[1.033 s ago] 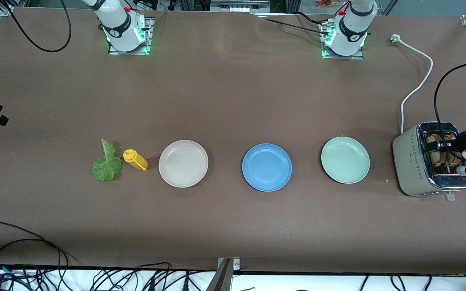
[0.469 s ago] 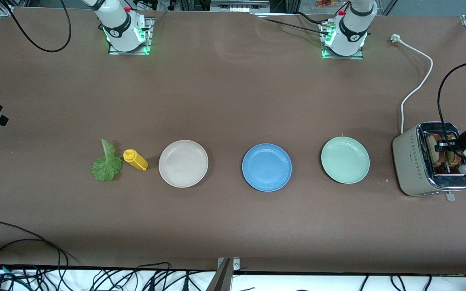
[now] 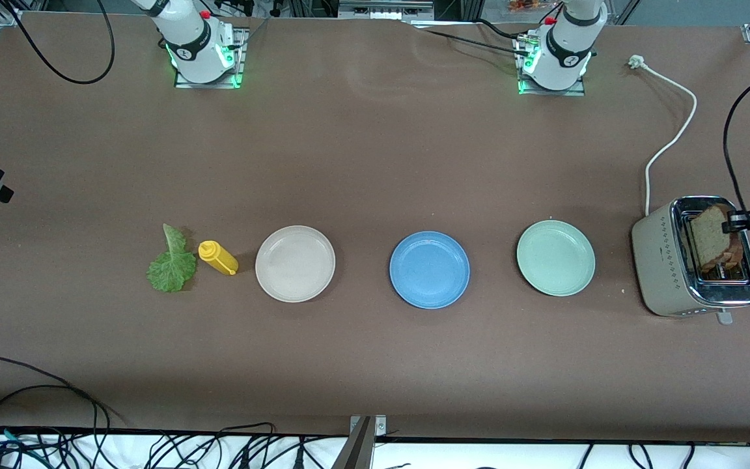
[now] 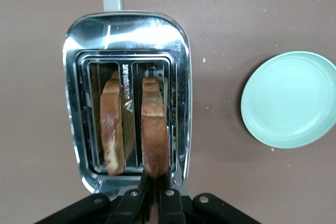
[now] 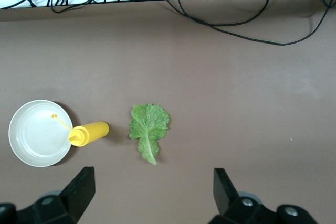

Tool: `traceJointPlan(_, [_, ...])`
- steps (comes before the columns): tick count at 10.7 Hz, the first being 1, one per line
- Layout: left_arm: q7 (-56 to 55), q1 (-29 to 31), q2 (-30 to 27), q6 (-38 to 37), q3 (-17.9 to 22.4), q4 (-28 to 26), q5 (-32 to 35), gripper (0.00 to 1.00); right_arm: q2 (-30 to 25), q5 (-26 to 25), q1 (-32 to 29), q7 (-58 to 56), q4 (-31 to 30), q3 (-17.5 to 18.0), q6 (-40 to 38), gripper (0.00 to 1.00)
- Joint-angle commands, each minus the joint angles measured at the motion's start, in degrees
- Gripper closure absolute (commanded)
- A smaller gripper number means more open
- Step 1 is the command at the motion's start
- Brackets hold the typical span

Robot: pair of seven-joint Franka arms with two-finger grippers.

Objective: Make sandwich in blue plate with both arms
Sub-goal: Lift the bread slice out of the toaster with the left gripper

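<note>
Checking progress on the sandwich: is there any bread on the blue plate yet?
No, the blue plate is bare, and both bread slices are at the toaster.

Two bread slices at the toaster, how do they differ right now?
Held slice: pinched at one end by the shut left gripper and raised above the toaster. Other slice: ungripped, sitting lower in its own slot.
In the front view the held slice shows a broad brown face, while the other slice is mostly hidden by it.
Shared: both brown, dark-crusted, standing on edge side by side.
</note>
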Motion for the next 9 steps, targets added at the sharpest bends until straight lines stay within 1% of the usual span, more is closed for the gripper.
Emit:
traceJointPlan(1, [0.4, -0.3, -0.8, -8.9, -1.0, 8.7, 1.4, 1.0, 0.3, 1.1, -0.2, -1.0, 0.9, -0.2, -0.1, 0.0])
traceJointPlan(2, [0.4, -0.4, -0.8, -10.3, -1.3, 11.0, 1.1, 1.0, 0.3, 1.1, -0.2, -1.0, 0.9, -0.2, -0.1, 0.0])
traceJointPlan(3, [-0.1, -0.5, -0.8, -12.3, -2.9, 12.9, 0.8, 1.0, 0.3, 1.1, -0.2, -1.0, 0.9, -0.2, -0.1, 0.0])
traceJointPlan(4, [-0.6, -0.5, -0.8, -12.9, -5.8, 14.0, 1.1, 1.0, 0.3, 1.1, -0.2, -1.0, 0.8, -0.2, -0.1, 0.0])
traceJointPlan(5, [-2.8, -0.6, -1.1, -13.7, -8.8, 14.0, 1.5, 1.0, 0.3, 1.1, -0.2, -1.0, 0.9, -0.2, -0.1, 0.0])
traceJointPlan(6, [-8.0, -1.2, -1.3, -14.1, -10.7, 14.0, 1.5, 1.0, 0.3, 1.1, -0.2, -1.1, 0.9, -0.2, -0.1, 0.0])
traceJointPlan(7, [-11.0, -1.9, -1.3, -14.1, -11.8, 14.0, 1.4, 1.0, 0.3, 1.1, -0.1, -1.1, 0.8, -0.2, -0.2, 0.0])
traceJointPlan(9, [-12.9, -4.0, -1.0, -14.1, -12.0, 14.0, 1.3, 1.0, 0.3, 1.1, -0.1, -1.1, 0.8, -0.2, -0.2, 0.0])
